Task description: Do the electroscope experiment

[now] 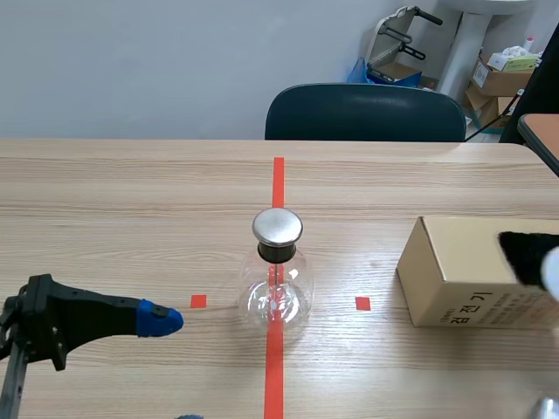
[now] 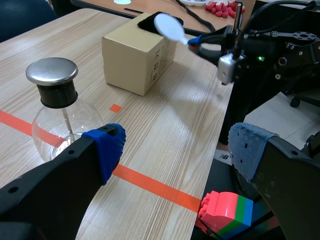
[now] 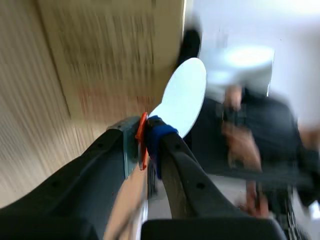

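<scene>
Wooden table (image 1: 131, 183) bears rod-holding flask (image 1: 276, 292); left gripper (image 2: 177, 150) spread, right gripper (image 3: 146, 145) pinching white paddle (image 3: 184, 97).

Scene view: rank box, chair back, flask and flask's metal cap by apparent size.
1. cardboard box, cut off at the edge
2. chair back, wider but farther and partly hidden: unsure against the box
3. flask
4. metal cap
</scene>
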Robot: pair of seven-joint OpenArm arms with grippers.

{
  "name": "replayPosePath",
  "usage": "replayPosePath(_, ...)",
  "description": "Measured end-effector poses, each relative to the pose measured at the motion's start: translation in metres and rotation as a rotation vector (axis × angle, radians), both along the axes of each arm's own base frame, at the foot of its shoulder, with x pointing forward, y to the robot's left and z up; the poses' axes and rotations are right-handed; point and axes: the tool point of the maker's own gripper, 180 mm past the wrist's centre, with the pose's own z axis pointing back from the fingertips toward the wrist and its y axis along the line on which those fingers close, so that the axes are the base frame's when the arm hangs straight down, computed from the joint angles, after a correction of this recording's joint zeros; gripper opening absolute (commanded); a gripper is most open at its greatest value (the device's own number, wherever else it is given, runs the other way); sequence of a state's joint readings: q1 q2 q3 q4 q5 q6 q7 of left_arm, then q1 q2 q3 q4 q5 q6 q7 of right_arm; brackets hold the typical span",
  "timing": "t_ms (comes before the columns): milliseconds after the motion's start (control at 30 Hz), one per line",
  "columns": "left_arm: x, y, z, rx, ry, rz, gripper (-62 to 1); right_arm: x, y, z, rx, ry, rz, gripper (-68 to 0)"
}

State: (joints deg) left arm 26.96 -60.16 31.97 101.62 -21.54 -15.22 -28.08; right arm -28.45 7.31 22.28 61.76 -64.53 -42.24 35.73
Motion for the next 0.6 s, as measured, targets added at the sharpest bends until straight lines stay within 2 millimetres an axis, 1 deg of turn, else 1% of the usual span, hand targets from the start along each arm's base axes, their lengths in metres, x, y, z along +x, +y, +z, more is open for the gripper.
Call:
replayPosePath(33, 0.0, 0.0, 0.0, 0.0, 0.0, 0.0, -15.7, 0.0, -0.01, 0.001, -0.006, -0.005, -0.052, -66.5)
replayPosePath(67, 0.0, 0.0, 0.0, 0.0, 0.0, 0.0, -15.7, -0.001, -0.013, 0.001, -0.009, -0.006, -0.069, -66.5)
replayPosePath(100, 0.0, 0.0, 0.0, 0.0, 0.0, 0.0, -15.7, -0.001, -0.01, 0.001, -0.009, -0.004, -0.048, -66.5)
replayPosePath(133, 0.0, 0.0, 0.0, 0.001, 0.0, 0.0, -15.7, 0.0, -0.001, 0.0, -0.009, 0.005, 0.007, -66.5)
replayPosePath(233, 0.0, 0.0, -0.001, 0.005, 0.002, -0.001, -15.7, -0.005, 0.043, -0.003, 0.023, 0.024, 0.255, -66.5)
replayPosePath(267, 0.0, 0.0, -0.001, 0.007, 0.003, -0.001, -15.7, -0.008, 0.054, -0.004, 0.034, 0.029, 0.311, -66.5)
replayPosePath(300, 0.0, 0.0, -0.001, 0.007, 0.003, -0.001, -15.7, -0.01, 0.06, -0.005, 0.038, 0.035, 0.345, -66.5)
replayPosePath(333, 0.0, 0.0, -0.001, 0.007, 0.003, -0.001, -15.7, -0.01, 0.061, -0.005, 0.04, 0.035, 0.344, -66.5)
replayPosePath(367, 0.0, 0.0, -0.001, 0.007, 0.003, -0.001, -15.7, -0.009, 0.058, -0.005, 0.038, 0.033, 0.326, -66.5)
replayPosePath(400, 0.0, 0.0, -0.001, 0.007, 0.003, -0.001, -15.7, -0.007, 0.05, -0.004, 0.031, 0.029, 0.279, -66.5)
replayPosePath(500, 0.0, 0.0, -0.001, 0.007, 0.003, -0.001, -15.7, 0.0, 0.007, -0.001, 0.003, 0.005, 0.038, -66.5)
replayPosePath(533, 0.0, 0.0, -0.001, 0.007, 0.003, -0.001, -15.7, 0.0, -0.003, 0.0, -0.007, 0.002, -0.011, -66.5)
replayPosePath(567, 0.0, 0.0, -0.001, 0.007, 0.003, -0.001, -15.7, 0.0, -0.007, 0.0, -0.01, 0.0, -0.032, -66.5)
replayPosePath(600, 0.0, 0.0, -0.001, 0.007, 0.003, -0.001, -15.7, 0.0, -0.004, 0.0, -0.008, 0.001, -0.017, -66.5)
